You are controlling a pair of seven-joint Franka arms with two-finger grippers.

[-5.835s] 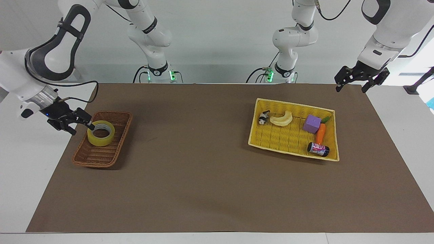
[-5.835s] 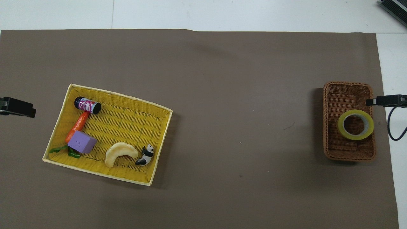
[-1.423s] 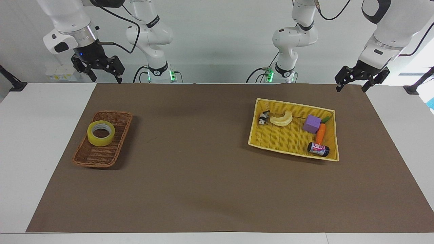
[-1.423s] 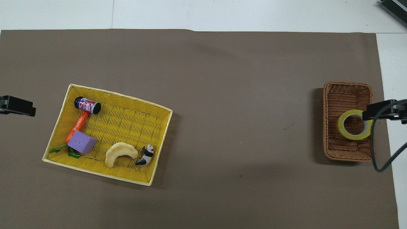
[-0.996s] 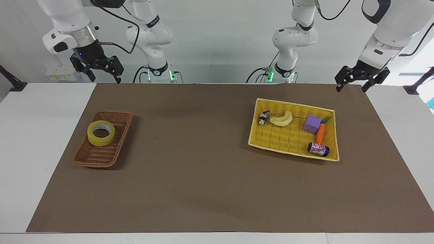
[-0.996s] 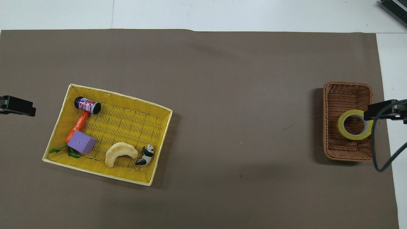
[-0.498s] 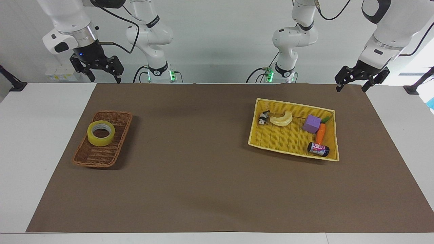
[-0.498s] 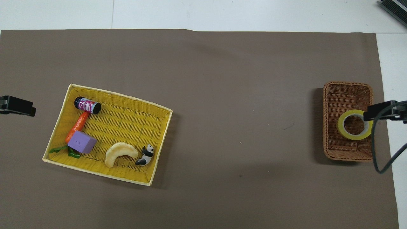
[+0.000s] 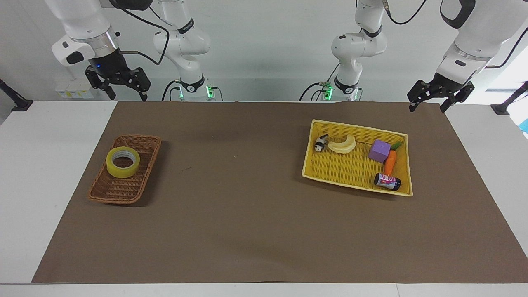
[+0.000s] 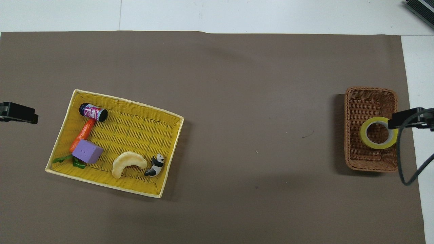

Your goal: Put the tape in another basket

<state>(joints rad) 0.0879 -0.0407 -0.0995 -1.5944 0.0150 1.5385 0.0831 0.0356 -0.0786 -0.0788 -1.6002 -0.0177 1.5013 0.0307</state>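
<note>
Yellow tape [image 9: 123,162] in wicker basket [image 9: 108,191] | right gripper [image 9: 121,94] raised clear, wide, empty

Your right gripper [image 9: 122,93] hangs raised above the brown mat's [image 9: 247,214] right side, near the wicker basket, fingers spread and empty. Your left gripper [image 9: 428,106] hangs over the mat's left side, apparently open too, holding nothing.
</note>
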